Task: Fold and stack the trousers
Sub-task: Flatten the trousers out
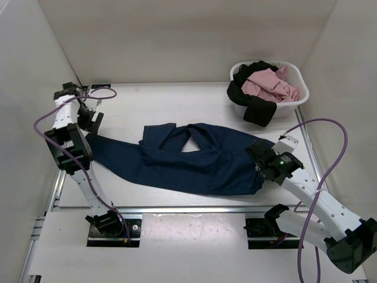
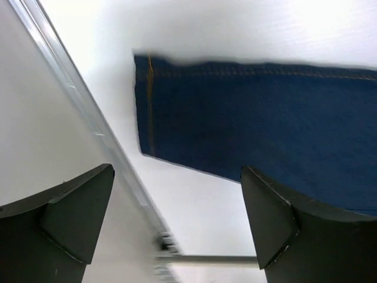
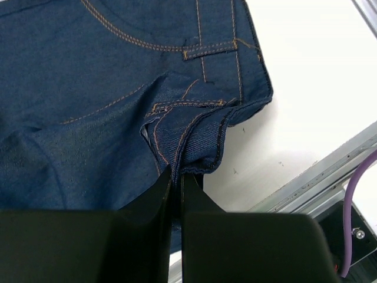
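Both low — R gripper [image 3: 177, 172] nips trousers [image 3: 88, 88].

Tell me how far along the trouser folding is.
Done: little; the trousers lie spread and rumpled on the table, no clean fold. In hand: the right gripper pinches the waist edge; the left gripper is open near a leg hem. Left: folding and stacking.

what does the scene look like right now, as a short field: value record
jeans: dark navy denim, spread across the table, waist to the right, legs to the left, not yet folded
left gripper: open, by a leg hem, holding nothing
right gripper: shut on a bunched fold at the jeans' waistband
laundry basket: white, far right corner, holds a pink garment and a black garment draped over its rim
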Motion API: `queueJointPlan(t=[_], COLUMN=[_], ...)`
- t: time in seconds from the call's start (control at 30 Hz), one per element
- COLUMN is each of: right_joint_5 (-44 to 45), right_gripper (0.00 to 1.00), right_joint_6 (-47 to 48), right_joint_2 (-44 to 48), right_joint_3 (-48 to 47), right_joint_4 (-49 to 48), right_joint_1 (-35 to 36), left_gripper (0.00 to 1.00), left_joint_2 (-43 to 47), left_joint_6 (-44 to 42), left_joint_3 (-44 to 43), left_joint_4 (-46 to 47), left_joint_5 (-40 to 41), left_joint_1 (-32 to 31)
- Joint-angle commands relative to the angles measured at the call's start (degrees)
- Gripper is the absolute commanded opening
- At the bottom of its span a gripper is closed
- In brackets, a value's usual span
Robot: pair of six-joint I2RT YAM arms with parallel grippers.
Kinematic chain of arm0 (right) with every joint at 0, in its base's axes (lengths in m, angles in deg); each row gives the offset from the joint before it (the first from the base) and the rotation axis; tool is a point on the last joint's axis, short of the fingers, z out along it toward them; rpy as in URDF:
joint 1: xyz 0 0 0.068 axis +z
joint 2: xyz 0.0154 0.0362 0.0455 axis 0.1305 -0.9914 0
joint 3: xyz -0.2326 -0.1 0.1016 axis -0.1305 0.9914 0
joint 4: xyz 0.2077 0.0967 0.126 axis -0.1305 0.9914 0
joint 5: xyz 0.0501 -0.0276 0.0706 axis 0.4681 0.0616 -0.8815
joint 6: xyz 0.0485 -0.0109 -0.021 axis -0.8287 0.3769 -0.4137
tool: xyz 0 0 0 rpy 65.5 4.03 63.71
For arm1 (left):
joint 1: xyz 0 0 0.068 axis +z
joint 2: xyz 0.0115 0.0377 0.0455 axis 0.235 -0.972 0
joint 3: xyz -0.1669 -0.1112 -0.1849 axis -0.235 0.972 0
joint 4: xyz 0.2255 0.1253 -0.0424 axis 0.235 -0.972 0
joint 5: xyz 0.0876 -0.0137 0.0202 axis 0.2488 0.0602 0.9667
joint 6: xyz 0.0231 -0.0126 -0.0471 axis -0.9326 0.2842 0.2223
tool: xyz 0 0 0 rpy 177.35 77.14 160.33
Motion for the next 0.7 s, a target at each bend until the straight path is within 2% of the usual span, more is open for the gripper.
queueJointPlan(t=[0.0,0.1,0.13,0.2,0.5,0.57,0.63,0.67], right_joint_5=[-0.73,-0.74,-0.74,-0.74,-0.74,-0.74,-0.74,-0.74], right_gripper=[0.0,0.0,0.0,0.0,0.0,0.0,0.0,0.0], right_joint_6=[0.46,-0.24,-0.25,-0.86,-2.61,-3.76,-4.37,-4.38], right_joint_2=[0.37,0.89,0.89,1.51,2.64,3.96,4.5,5.37], right_joint_3=[-0.54,-0.55,-0.55,-0.02,0.59,1.29,2.0,2.61], right_joint_4=[-0.91,-0.38,0.14,0.15,1.72,2.34,2.34,2.34], right_joint_1=[-0.18,-0.18,-0.18,-0.18,-0.18,-0.18,-0.18,-0.18], left_gripper=[1.0,0.95,0.95,0.95,0.91,0.81,0.63,0.36], left_joint_2=[8.88,11.62,12.32,11.54,0.56,-0.06,-0.67,-0.68], left_joint_6=[4.73,6.58,6.58,6.58,8.96,8.96,10.18,10.19], left_joint_3=[8.17,14.16,18.36,20.94,13.65,13.65,13.04,13.04], left_joint_4=[1.69,3.35,4.49,7.38,8.81,8.81,8.81,8.81], left_joint_5=[-10.85,-16.58,-16.6,-15.73,-20.56,-22.92,-24.24,-25.73], left_joint_1=[7.96,13.25,13.27,13.27,12.49,11.95,11.26,10.55])
